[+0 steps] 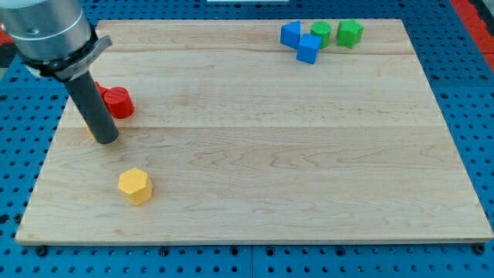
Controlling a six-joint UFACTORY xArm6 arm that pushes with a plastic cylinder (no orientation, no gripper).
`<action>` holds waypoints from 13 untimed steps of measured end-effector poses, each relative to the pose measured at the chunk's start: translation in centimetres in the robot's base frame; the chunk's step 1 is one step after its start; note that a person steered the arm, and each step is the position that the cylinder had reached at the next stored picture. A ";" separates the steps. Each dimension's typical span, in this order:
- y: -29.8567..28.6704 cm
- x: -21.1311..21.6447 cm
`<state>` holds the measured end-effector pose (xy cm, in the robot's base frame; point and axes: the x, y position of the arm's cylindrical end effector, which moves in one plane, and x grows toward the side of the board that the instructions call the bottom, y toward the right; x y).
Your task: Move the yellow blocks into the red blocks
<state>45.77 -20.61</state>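
Camera view: one wooden worktop (255, 154) on a blue pegboard (478, 93).
My tip (106, 140): a bare rod, no hand to report; it rests at the view's left, just below the red blocks.
Yellow hexagonal block (135, 185): below my tip, apart from it.
Second yellow block (88, 131): only a sliver shows behind the rod.
Red blocks (116, 102): touching each other, partly hidden by the rod.
Blue blocks (300, 40), green blocks (335, 32): clustered at the view's top right.

The dark rod hides my tip's (106, 141) contact with the wooden board (262, 154), most of a yellow block (89, 131) behind it and part of a second red block (99, 91) left of the red cylinder block (118, 102), while the view's top crops the arm's grey housing (46, 27).
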 end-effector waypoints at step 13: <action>0.9 3.7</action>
<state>49.49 -19.75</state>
